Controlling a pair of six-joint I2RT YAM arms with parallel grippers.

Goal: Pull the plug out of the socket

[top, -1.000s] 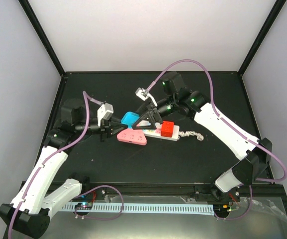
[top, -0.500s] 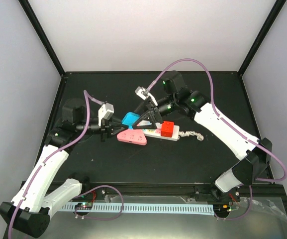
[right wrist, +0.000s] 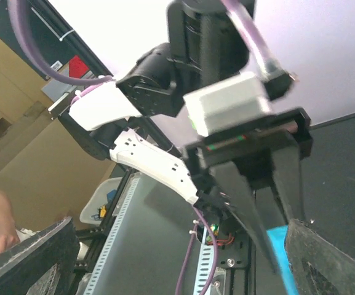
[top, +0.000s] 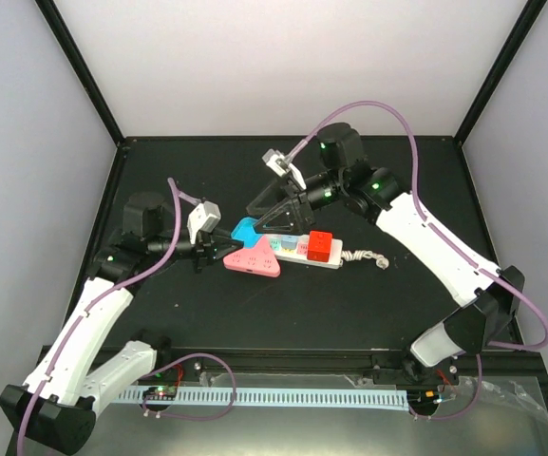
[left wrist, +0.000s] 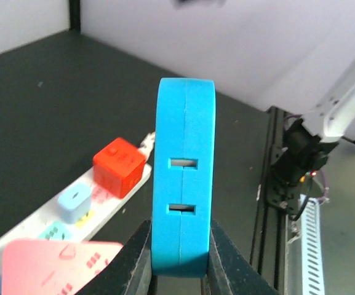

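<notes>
Left gripper (left wrist: pixel 182 255), stretched low toward the table's centre, clenches a smooth rounded blue plug (left wrist: pixel 183 153); right gripper (top: pixel 272 215) hangs splayed above the white power strip (top: pixel 302 249).

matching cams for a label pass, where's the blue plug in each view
Top external: blue plug left of centre, at the left end of the socket, in the left gripper.
Left wrist: blue plug centre frame, upright between the fingers.
Right wrist: blue plug only a sliver at the bottom edge, right of centre.
Shared landmark: the left gripper clamped on it, visible in all three views.
</notes>
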